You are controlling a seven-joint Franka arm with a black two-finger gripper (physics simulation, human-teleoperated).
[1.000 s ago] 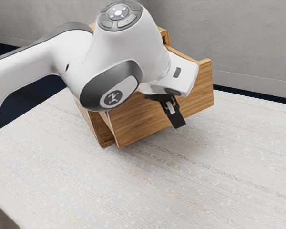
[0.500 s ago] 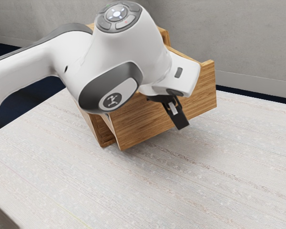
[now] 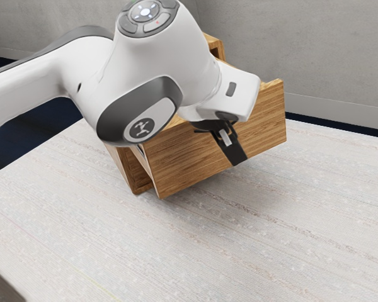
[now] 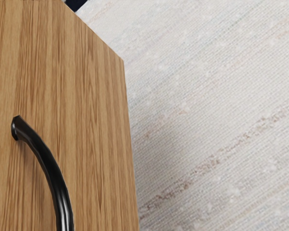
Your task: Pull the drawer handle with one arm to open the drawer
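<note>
**Drawer out of its cabinet, tool at the front panel**

You see the oak-grained drawer (image 3: 195, 154) standing proud of the wooden cabinet (image 3: 127, 171), a boxy shape set askew on the pale, woven-looking worktop (image 3: 252, 239). The black tool (image 3: 232, 143) hangs from the smooth white arm (image 3: 151, 56), close against the drawer's front face; you cannot tell whether it is spread or pinching anything. From the wrist, the handle (image 4: 47, 168) is a slim, glossy black bar bowing off the straight-grained panel

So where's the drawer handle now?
The black handle sits on the wooden drawer front in the wrist view, set in from the front's edge that borders the table.
</note>
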